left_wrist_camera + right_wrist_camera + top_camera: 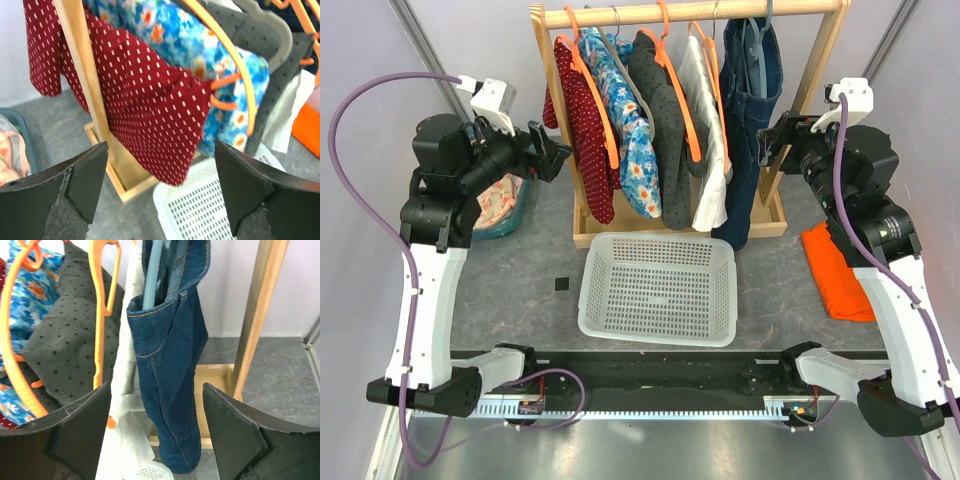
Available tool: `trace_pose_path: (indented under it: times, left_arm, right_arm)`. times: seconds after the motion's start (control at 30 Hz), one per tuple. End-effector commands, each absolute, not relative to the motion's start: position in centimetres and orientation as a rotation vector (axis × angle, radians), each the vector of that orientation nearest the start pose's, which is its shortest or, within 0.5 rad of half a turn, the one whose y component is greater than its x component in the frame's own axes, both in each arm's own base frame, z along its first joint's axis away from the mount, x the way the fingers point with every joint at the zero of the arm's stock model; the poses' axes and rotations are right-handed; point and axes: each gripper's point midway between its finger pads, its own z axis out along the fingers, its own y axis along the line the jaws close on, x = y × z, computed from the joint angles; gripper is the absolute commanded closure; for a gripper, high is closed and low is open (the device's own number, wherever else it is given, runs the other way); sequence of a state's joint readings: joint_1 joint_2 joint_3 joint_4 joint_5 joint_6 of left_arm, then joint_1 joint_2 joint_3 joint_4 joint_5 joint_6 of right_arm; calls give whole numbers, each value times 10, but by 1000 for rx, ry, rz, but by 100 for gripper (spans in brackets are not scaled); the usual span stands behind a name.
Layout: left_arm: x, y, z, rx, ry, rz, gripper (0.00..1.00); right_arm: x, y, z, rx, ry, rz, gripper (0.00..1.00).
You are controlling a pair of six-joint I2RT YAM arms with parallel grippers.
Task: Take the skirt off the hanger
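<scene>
Wooden rack (690, 12) stood at 12 o'clock from the white perforated basket (655, 335). Five garments hung on it, from 9 o'clock to 3 o'clock:
- red dotted piece (588, 150)
- blue floral piece (635, 150)
- dark grey dotted piece (670, 150)
- white piece (712, 170)
- denim garment (750, 110)

The first four were on orange hangers (665, 40), except the blue floral piece, on a grey one. Left gripper (560, 155) sat just at 9 o'clock of the red piece. Right gripper (767, 140) sat just at 3 o'clock of the denim. Orange cloth (835, 270) lay at 3 o'clock of the basket. Teal bin (505, 215) was at 10 o'clock, small black square (561, 284) at 9 o'clock.
</scene>
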State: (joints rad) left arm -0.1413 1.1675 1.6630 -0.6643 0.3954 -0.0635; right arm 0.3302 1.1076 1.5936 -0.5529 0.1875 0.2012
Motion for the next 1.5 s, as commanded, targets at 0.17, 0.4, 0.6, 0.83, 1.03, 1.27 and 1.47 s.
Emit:
trace_pose_path:
  times: [0.17, 0.4, 0.6, 0.83, 1.03, 1.27, 1.47]
  left_arm:
    - [346, -141, 509, 286, 1539, -621, 21]
    - [388, -137, 532, 78, 1520, -542, 17]
    - [409, -145, 534, 12, 1516, -463, 17]
    - [409, -160, 536, 6, 1513, -475, 16]
    - [425, -179, 500, 11, 1595, -431, 16]
    - [436, -189, 466, 29, 1663, -334, 18]
    - [416, -167, 482, 23, 1613, -277, 48]
  right_arm:
    - [323, 99, 473, 38, 1574, 354, 20]
    - [327, 107, 467, 44, 1574, 409, 21]
    - [329, 112, 461, 54, 1574, 436, 21]
    - [333, 119, 450, 36, 1597, 440, 21]
    - [333, 128, 446, 15, 1601, 470, 22]
    - [329, 135, 443, -9, 1605, 496, 23]
    - [324, 134, 448, -18, 1590, 501, 23]
